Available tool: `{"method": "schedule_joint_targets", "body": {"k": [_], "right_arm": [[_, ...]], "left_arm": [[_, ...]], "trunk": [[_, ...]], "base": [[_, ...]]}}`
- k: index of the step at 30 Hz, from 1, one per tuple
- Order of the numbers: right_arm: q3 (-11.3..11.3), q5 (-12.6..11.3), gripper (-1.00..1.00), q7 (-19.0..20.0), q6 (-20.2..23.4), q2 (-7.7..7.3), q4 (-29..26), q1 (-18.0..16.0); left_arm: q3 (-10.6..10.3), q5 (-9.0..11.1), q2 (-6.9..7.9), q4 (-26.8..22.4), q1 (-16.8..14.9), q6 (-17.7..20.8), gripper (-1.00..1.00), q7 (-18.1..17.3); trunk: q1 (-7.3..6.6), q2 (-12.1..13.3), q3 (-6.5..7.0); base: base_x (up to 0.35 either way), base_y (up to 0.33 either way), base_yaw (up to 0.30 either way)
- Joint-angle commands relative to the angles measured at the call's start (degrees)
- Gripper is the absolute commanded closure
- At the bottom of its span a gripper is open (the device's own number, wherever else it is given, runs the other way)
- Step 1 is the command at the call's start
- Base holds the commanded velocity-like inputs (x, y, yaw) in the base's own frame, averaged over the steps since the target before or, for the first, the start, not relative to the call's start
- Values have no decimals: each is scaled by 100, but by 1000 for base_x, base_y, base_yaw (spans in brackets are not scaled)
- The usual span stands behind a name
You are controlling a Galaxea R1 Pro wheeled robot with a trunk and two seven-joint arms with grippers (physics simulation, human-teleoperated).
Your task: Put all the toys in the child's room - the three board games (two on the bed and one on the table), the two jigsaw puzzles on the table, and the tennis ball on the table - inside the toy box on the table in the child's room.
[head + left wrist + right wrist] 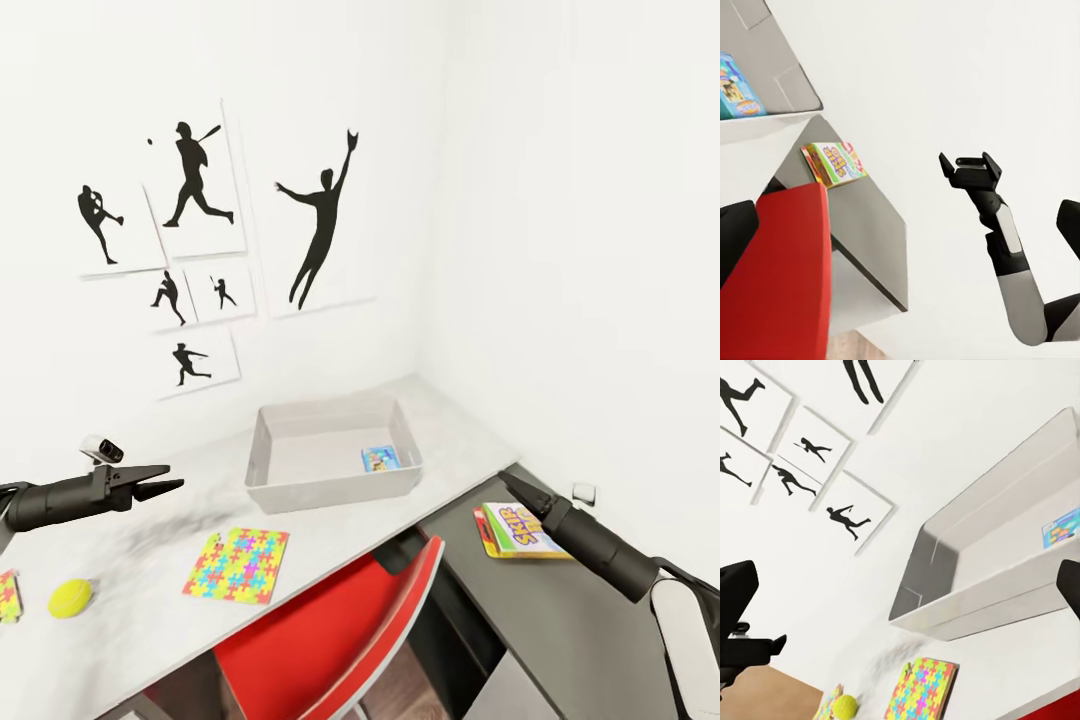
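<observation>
We're at the surface [420,400] with both arms raised and nothing carried. Our left hand [165,487] hovers above the pale top, near the wall side, fingers apart and holding nothing as far as the head view shows. Our right hand [515,490] hangs over the lower dark section, just beside the green-red game [520,530] with yellow letters; in the left wrist view that hand [970,166] looks released, jaws apart, empty.

The step in hand seems to be picking up that green-red game (it lies flat and thin, tough to pinch from above). We'd come down on one edge, or slide it toward the ledge so a finger gets under, close firmly, lift clear of the step up to the pale top, then carry it over the grey box [270,470] rim before letting go.

Counts in view:
- Toy box: one, on the pale top by the corner.
- Games: two, the blue one [380,458] already inside the box, the green-red one outside.
- Puzzles: two, one whole square [237,565] in front of the box, one [8,595] cut by the frame edge.
- Ball [70,598]: one, between the puzzles.
- Red chair [330,640]: one, tucked under.

The third game isn't sighted here.
</observation>
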Motion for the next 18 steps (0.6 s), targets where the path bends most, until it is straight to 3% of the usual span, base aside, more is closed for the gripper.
{"method": "schedule_joint_targets", "body": {"k": [1, 18], "right_arm": [[0, -3, -100, 15, 28, 4, 0, -6], [23, -16, -100, 22, 29, 9, 7, -5]], "left_arm": [[-2, 2, 3, -2, -3, 61, -100, -20], [7, 9, 3, -12, -3, 61, -100, -20]], "trunk": [[4, -12, -4], [4, -12, 15]], "base": [[-57, 6, -101], [-276, 100, -14]]}}
